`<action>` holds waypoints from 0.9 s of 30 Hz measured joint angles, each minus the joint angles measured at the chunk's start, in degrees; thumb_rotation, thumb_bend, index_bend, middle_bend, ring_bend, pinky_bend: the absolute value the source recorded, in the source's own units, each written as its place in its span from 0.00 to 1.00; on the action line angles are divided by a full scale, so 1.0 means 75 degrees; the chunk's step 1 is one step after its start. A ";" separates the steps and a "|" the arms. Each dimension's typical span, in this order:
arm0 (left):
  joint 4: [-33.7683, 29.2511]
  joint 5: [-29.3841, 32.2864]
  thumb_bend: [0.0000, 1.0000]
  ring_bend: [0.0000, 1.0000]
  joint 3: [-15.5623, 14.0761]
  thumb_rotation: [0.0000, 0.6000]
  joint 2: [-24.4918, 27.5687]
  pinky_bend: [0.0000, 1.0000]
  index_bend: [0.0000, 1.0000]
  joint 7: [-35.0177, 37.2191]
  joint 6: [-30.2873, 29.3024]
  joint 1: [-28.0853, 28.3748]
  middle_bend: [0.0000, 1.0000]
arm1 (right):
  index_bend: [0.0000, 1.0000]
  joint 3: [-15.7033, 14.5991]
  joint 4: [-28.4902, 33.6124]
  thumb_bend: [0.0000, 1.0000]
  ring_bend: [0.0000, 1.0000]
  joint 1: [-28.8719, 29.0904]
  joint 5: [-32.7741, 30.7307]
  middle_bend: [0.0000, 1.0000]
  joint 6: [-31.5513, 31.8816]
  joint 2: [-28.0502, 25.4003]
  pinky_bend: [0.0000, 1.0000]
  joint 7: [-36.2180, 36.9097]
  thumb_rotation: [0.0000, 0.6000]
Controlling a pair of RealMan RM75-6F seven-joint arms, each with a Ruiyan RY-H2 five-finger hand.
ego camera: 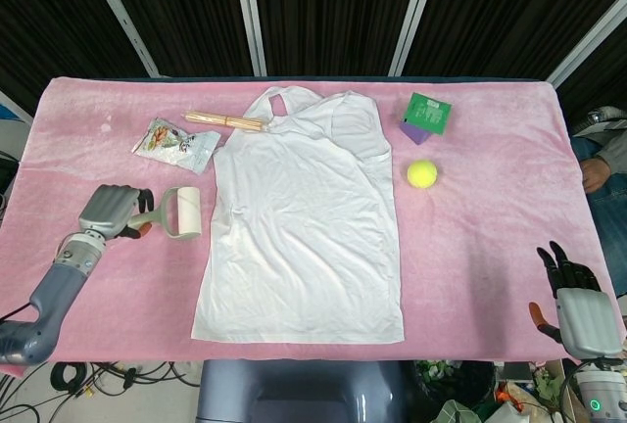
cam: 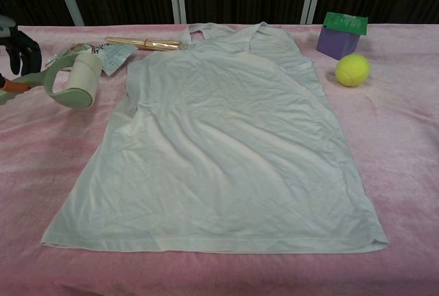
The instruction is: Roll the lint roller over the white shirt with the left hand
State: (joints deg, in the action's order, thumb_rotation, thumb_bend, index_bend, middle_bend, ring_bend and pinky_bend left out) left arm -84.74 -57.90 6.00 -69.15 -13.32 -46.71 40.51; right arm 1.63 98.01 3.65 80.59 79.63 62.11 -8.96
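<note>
Roller sits in the closed fingers of the left hand, its drum just beside the shirt edge; a low approach may bunch the thin cloth.

Grey left hand (orange accents), blue-grey forearm

one white shirt, one lint roller, one tennis ball, one snack packet, one bundle of sticks, one box

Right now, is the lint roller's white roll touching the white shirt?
Apart. Head view shows pink cloth between the white roll of the lint roller and the white shirt edge.
</note>
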 measured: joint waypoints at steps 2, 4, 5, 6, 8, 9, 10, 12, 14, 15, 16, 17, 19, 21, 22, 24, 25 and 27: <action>-0.0102 0.0316 0.41 0.41 0.0085 1.00 0.0055 0.57 0.61 -0.0316 0.0170 0.0250 0.58 | 0.02 0.0009 0.0001 0.28 0.17 0.0002 -0.0013 0.00 -0.0007 -0.0006 0.15 0.0023 1.00; -0.0230 0.0830 0.41 0.41 0.0159 1.00 0.0111 0.57 0.61 -0.0793 0.0323 0.0577 0.58 | 0.02 0.0015 -0.0007 0.28 0.17 0.0007 -0.0022 0.00 -0.0015 -0.0008 0.15 0.0027 1.00; -0.0284 0.1101 0.41 0.41 0.0179 1.00 0.0129 0.57 0.61 -0.1007 0.0370 0.0725 0.58 | 0.02 0.0017 -0.0007 0.28 0.17 0.0008 -0.0026 0.00 -0.0018 -0.0008 0.15 0.0030 1.00; -0.0349 0.1506 0.41 0.42 0.0196 1.00 0.0145 0.57 0.61 -0.1305 0.0418 0.0935 0.58 | 0.02 0.0019 -0.0006 0.28 0.17 0.0010 -0.0034 0.00 -0.0022 -0.0008 0.15 0.0036 1.00; -0.0424 0.2193 0.41 0.42 0.0192 1.00 0.0144 0.57 0.61 -0.1790 0.0448 0.1276 0.59 | 0.02 0.0024 -0.0006 0.28 0.17 0.0010 -0.0048 0.00 -0.0028 -0.0010 0.15 0.0045 1.00; -0.0459 0.2692 0.41 0.42 0.0176 1.00 0.0121 0.57 0.61 -0.2116 0.0444 0.1516 0.59 | 0.02 0.0027 -0.0004 0.28 0.17 0.0008 -0.0057 0.00 -0.0028 -0.0011 0.15 0.0055 1.00; -0.0476 0.3082 0.41 0.42 0.0160 1.00 0.0090 0.57 0.61 -0.2355 0.0432 0.1699 0.59 | 0.02 0.0030 -0.0003 0.28 0.17 0.0008 -0.0063 0.00 -0.0028 -0.0013 0.15 0.0066 1.00; -0.0483 0.4023 0.41 0.42 0.0109 1.00 -0.0028 0.58 0.61 -0.2882 0.0386 0.2130 0.59 | 0.02 0.0037 -0.0004 0.28 0.17 0.0007 -0.0075 0.00 -0.0029 -0.0019 0.15 0.0080 1.00; -0.0451 0.4827 0.41 0.42 0.0050 1.00 -0.0174 0.58 0.61 -0.3308 0.0346 0.2500 0.59 | 0.02 0.0045 -0.0003 0.28 0.17 0.0008 -0.0098 0.00 -0.0036 -0.0022 0.15 0.0095 1.00; -0.0404 0.5345 0.41 0.42 -0.0002 1.00 -0.0291 0.58 0.61 -0.3587 0.0323 0.2744 0.59 | 0.02 0.0050 -0.0003 0.28 0.17 0.0008 -0.0110 0.00 -0.0041 -0.0023 0.15 0.0101 1.00; -0.0356 0.5716 0.41 0.42 -0.0044 1.00 -0.0386 0.58 0.62 -0.3792 0.0309 0.2926 0.59 | 0.02 0.0056 -0.0003 0.28 0.17 0.0010 -0.0124 0.00 -0.0047 -0.0023 0.15 0.0109 1.00; -0.0298 0.6066 0.41 0.42 -0.0088 1.00 -0.0489 0.58 0.62 -0.3994 0.0300 0.3105 0.59 | 0.02 0.0059 -0.0002 0.28 0.17 0.0011 -0.0136 0.00 -0.0052 -0.0024 0.15 0.0114 1.00; -0.0110 0.6760 0.41 0.42 -0.0185 1.00 -0.0762 0.58 0.62 -0.4419 0.0320 0.3517 0.59 | 0.02 0.0063 0.0008 0.28 0.17 0.0010 -0.0165 0.00 -0.0066 -0.0025 0.15 0.0130 1.00; 0.0180 0.7148 0.41 0.42 -0.0261 1.00 -0.1063 0.58 0.62 -0.4720 0.0390 0.3832 0.59 | 0.02 0.0075 0.0025 0.28 0.17 0.0010 -0.0202 0.00 -0.0078 -0.0028 0.15 0.0157 1.00; 0.0318 0.7211 0.41 0.42 -0.0286 1.00 -0.1179 0.58 0.62 -0.4775 0.0431 0.3903 0.59 | 0.02 0.0083 0.0028 0.28 0.17 0.0010 -0.0223 0.00 -0.0083 -0.0029 0.15 0.0163 1.00; 0.0571 0.7246 0.41 0.42 -0.0333 1.00 -0.1373 0.58 0.62 -0.4812 0.0543 0.3988 0.59 | 0.02 0.0096 0.0035 0.28 0.17 0.0010 -0.0256 0.00 -0.0090 -0.0030 0.15 0.0181 1.00; 0.0645 0.7263 0.41 0.42 -0.0355 1.00 -0.1443 0.58 0.62 -0.4822 0.0599 0.4017 0.59 | 0.02 0.0104 0.0039 0.28 0.17 0.0010 -0.0273 0.00 -0.0092 -0.0030 0.15 0.0192 1.00; 0.0858 0.7407 0.41 0.42 -0.0438 1.00 -0.1619 0.58 0.62 -0.4878 0.0732 0.4099 0.59 | 0.02 0.0117 0.0039 0.28 0.17 0.0013 -0.0296 0.00 -0.0101 -0.0031 0.15 0.0204 1.00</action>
State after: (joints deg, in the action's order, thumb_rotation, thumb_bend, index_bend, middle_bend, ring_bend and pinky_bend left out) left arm -78.31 -2.35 2.72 -81.30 -49.90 -41.22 71.25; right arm 2.51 98.30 3.75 78.37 78.87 61.88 -7.43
